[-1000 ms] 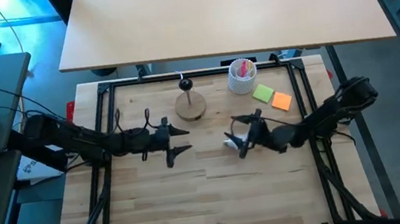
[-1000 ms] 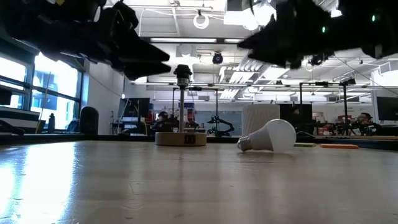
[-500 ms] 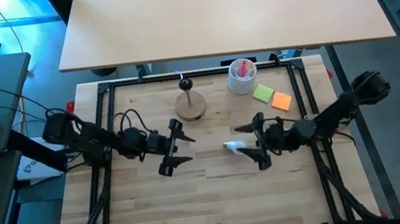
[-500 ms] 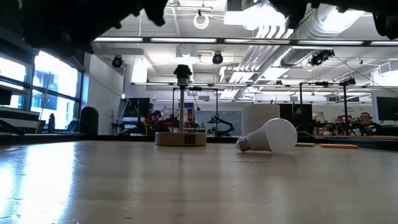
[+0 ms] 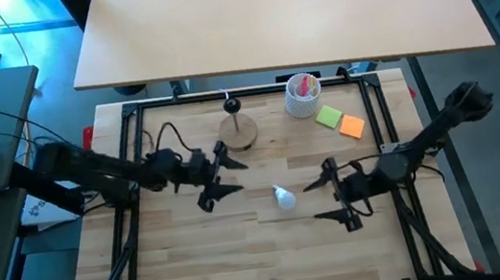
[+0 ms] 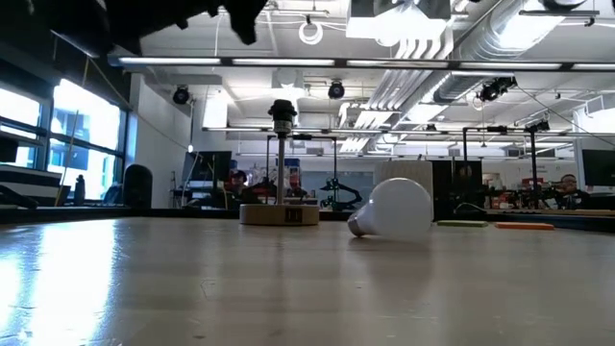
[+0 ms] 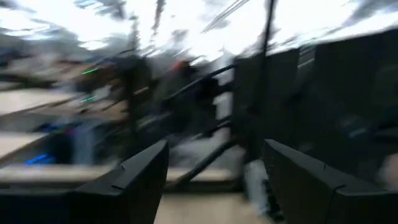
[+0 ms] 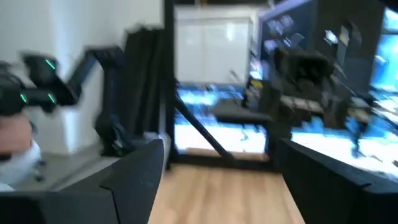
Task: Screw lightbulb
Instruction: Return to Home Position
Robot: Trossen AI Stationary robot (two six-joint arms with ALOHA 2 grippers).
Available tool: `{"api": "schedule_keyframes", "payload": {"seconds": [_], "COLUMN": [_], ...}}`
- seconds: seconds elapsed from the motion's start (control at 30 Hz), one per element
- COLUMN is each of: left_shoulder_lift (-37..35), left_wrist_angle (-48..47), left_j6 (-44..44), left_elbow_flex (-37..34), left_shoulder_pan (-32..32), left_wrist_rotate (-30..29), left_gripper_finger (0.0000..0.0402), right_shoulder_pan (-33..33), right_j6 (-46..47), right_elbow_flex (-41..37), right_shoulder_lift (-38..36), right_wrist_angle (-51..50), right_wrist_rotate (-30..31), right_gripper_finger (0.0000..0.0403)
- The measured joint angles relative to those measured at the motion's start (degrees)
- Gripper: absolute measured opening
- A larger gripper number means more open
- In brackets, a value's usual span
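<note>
Lightbulb (image 5: 284,196) lies on its side on the wooden table (image 5: 245,247), loose, well below the right gripper (image 5: 324,200), whose fingers stand apart and empty. The left gripper (image 5: 225,182), likewise spread, hangs near. Advice: keep the 2 arms clear, because the smooth white globe with its grey base would likely roll if brushed. Beyond is a round wooden lamp stand (image 5: 239,137), its black socket bare.

Near half of table (image 5: 247,261) bare; lightbulb (image 5: 284,196) lies mid-table between left gripper (image 5: 236,178) and right gripper (image 5: 314,202); lamp stand (image 5: 239,134), white ribbed cup (image 5: 302,99), sticky notes (image 5: 341,121) line far edge.
</note>
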Motion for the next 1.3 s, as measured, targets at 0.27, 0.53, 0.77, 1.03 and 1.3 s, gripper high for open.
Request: {"api": "schedule_keyframes", "payload": {"seconds": [0.27,0.53,0.77,1.03,1.3], "left_shoulder_lift": [-25.6,-44.1,-56.6,-67.5,-75.0], "left_wrist_angle": [-43.8,-54.8,-52.5,-53.8,-62.1], "left_j6": [8.4,8.6,8.1,8.2,7.1], "left_elbow_flex": [-0.9,-7.8,-19.0,-24.5,-24.8], "left_shoulder_pan": [-1.5,-4.4,-4.9,-4.5,-4.5], "left_wrist_rotate": [-29.7,-38.8,-39.8,-42.6,-45.5], "left_gripper_finger": [0.0252,0.0252,0.0252,0.0252,0.0252], "right_shoulder_pan": [1.0,-5.4,-9.9,-14.9,-18.6], "right_j6": [5.1,11.2,12.8,15.9,20.7], "right_elbow_flex": [0.0,0.0,0.0,-0.1,-8.2], "right_shoulder_lift": [-18.4,-29.5,-32.8,-35.1,-48.3], "right_wrist_angle": [-30.6,-51.8,-59.5,-69.8,-71.0], "right_wrist_rotate": [4.9,0.7,-3.2,-4.2,-6.6], "right_gripper_finger": [0.0309,0.0309,0.0292,0.0219,0.019]}}
